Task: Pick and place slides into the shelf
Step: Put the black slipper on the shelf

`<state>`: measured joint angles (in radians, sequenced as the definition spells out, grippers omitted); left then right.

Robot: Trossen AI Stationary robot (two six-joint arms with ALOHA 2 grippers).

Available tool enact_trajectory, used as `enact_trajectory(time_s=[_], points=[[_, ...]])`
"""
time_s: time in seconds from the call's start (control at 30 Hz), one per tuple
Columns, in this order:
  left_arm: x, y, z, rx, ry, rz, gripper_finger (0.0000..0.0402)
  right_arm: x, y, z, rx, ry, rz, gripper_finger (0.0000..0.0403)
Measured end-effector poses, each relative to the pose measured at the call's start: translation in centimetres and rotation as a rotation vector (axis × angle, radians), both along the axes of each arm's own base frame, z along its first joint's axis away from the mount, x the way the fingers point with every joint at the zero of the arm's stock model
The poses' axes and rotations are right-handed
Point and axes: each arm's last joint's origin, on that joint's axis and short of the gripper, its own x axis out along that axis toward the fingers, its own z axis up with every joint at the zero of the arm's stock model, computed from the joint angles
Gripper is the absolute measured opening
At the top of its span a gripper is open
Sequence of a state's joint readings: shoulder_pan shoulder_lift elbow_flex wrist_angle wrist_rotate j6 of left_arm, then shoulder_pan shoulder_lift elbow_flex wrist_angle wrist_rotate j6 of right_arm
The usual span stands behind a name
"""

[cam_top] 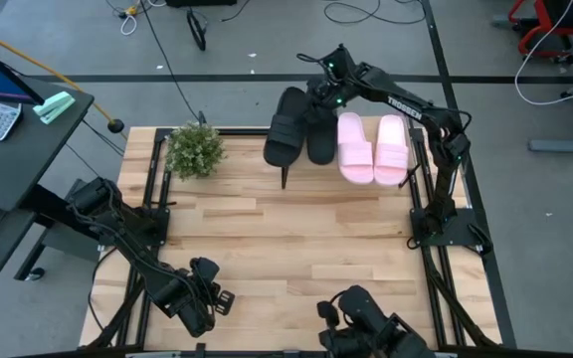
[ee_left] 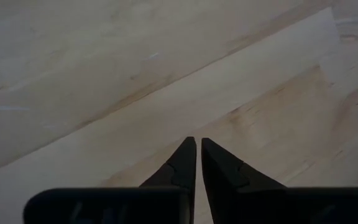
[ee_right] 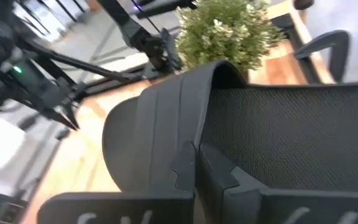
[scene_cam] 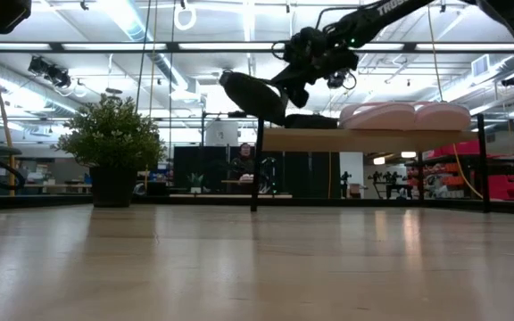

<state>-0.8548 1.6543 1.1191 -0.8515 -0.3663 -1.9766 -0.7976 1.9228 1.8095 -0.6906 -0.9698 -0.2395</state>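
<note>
Plywood counter fills the middle of the high view; at its lower left the left tool waits, its fingers pressed almost together around nothing, as the left wrist view shows; a small potted plant stands at the upper left corner. Moving right along the top edge, a black slide hangs tilted off the left end of the shelf, its outer end in the air, as the low view shows; the right tool is clamped on it, the fingers nearly closed on the slide's edge in the right wrist view. Next right, the second black slide lies on the shelf, then the two pink slides side by side at the upper right. The likely risk is that the held slide, so far over the shelf's left end, tips off onto the counter if released there; it may also nudge the black neighbour as it is drawn in; a thin pinch on the edge could slip.
</note>
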Motion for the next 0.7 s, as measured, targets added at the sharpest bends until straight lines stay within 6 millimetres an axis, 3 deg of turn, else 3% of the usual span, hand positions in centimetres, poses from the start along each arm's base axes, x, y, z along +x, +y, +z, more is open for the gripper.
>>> enact_trajectory(time_s=[0.33,0.7], points=[[-0.1,0.1,0.0,0.012,0.010,0.000,0.0017,-1.7,0.7,-0.6,-0.124,0.181,-0.010,0.0005],[-0.1,0.1,0.0,0.011,0.009,-0.001,0.0028,-1.7,0.9,-0.8,-0.125,0.201,0.003,0.0016]])
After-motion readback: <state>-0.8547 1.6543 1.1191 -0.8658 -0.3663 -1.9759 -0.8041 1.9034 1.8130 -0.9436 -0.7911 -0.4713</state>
